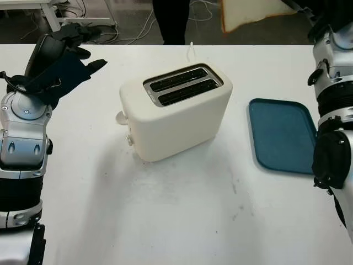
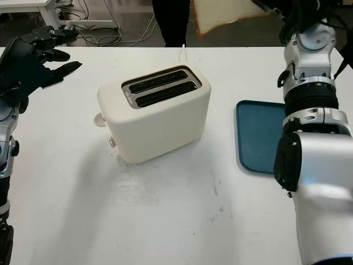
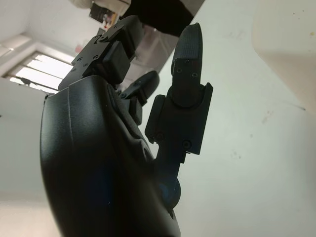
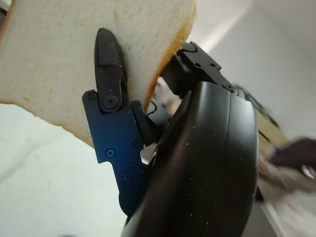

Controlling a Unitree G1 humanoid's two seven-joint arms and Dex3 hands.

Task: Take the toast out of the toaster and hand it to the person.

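Cream-coloured and boxy, the plastic two-slot toaster stands mid-table on the white tabletop, both slots dark. The pale square slice of toast with a browned crust is up beyond the table's far edge, pinched between the fingers of the black right hand. A person in dark trousers stands behind the table. Beside the toaster lies a flat teal rectangular tray. Raised over the table's left side, the black left hand holds nothing, its fingers wide.
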